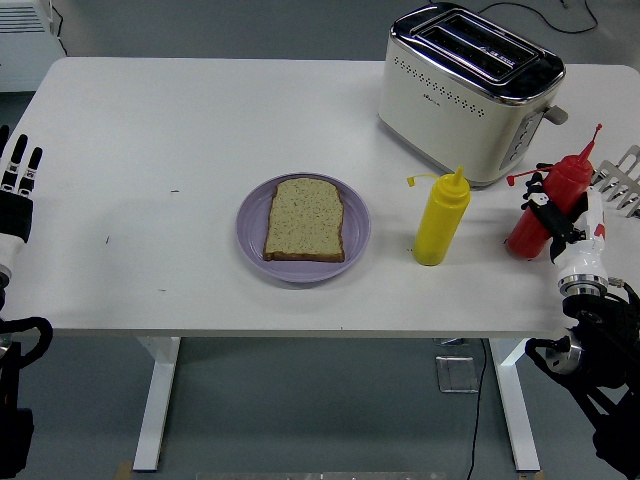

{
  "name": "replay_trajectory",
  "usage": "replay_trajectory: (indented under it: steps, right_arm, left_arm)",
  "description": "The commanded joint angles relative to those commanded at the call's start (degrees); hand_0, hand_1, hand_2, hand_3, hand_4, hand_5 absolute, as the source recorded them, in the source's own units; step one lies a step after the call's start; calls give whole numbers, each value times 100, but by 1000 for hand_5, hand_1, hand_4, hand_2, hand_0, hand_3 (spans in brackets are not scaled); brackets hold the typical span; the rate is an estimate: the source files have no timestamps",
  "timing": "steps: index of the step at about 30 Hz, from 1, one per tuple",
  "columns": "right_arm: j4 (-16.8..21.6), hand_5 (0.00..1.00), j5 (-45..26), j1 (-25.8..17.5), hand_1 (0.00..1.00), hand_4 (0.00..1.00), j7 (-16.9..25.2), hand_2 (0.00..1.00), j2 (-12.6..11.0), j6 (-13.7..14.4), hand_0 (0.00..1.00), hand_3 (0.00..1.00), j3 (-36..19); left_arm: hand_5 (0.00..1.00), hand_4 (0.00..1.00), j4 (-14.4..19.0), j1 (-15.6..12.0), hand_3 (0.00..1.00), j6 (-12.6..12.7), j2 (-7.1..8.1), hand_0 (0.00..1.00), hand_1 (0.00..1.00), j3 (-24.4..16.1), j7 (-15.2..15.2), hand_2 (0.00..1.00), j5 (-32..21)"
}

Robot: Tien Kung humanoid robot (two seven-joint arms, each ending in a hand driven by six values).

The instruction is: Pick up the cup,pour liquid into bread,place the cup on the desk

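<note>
No cup shows. A red squeeze bottle (568,180) stands at the table's right edge, leaning with its nozzle up and to the right. My right hand (545,213) has its fingers curled around the bottle's middle. A slice of bread (305,219) lies flat on a purple plate (253,234) in the middle of the table. My left hand (18,182) hovers at the left edge, fingers straight and holding nothing.
A yellow squeeze bottle (441,217) stands upright between the plate and the red bottle. Behind them sits a cream and chrome toaster (465,90). A metal rack (625,177) pokes in at the right edge, close to the red bottle's nozzle.
</note>
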State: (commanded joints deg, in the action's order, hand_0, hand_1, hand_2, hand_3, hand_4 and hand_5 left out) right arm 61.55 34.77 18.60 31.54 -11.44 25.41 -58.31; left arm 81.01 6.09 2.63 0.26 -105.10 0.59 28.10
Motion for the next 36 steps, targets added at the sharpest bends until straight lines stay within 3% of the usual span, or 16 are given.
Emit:
replay_trajectory:
  steps: [9,10,21,27,31,36]
  right_arm:
    - [565,167,370,-107,169,438,-197,325,-155,74,169,427,-515]
    - [617,174,408,-118,174,425,-214,329,-170,76,123,424,-557]
    - [1406,156,1345,-125,180,424,-616,330,-501,32,133,424,-944]
    - [1889,140,2225,177,182,430,-1118,332,-844,-82,119,424,-1098]
    - [2047,134,2596,475,186,422,-1498,333,-1030,-299,121,423,-1123]
    - [2106,132,3192,818,184,414,-1857,332,-1154,-344,121,422,-1018]
  left_arm:
    - [989,508,4,8,711,0,6,794,752,-5,2,751,-1]
    - [990,508,5,9,712,0,7,794,752,-4,2,752,-1]
    - [991,509,10,4,711,-1,10,794,751,-3,4,752,2]
    - [991,508,7,-4,711,0,13,793,751,-4,4,752,2]
    - [991,508,5,-13,710,0,11,794,750,-7,5,752,4]
    - [990,507,-8,-25,710,7,5,792,749,-6,5,751,-2]
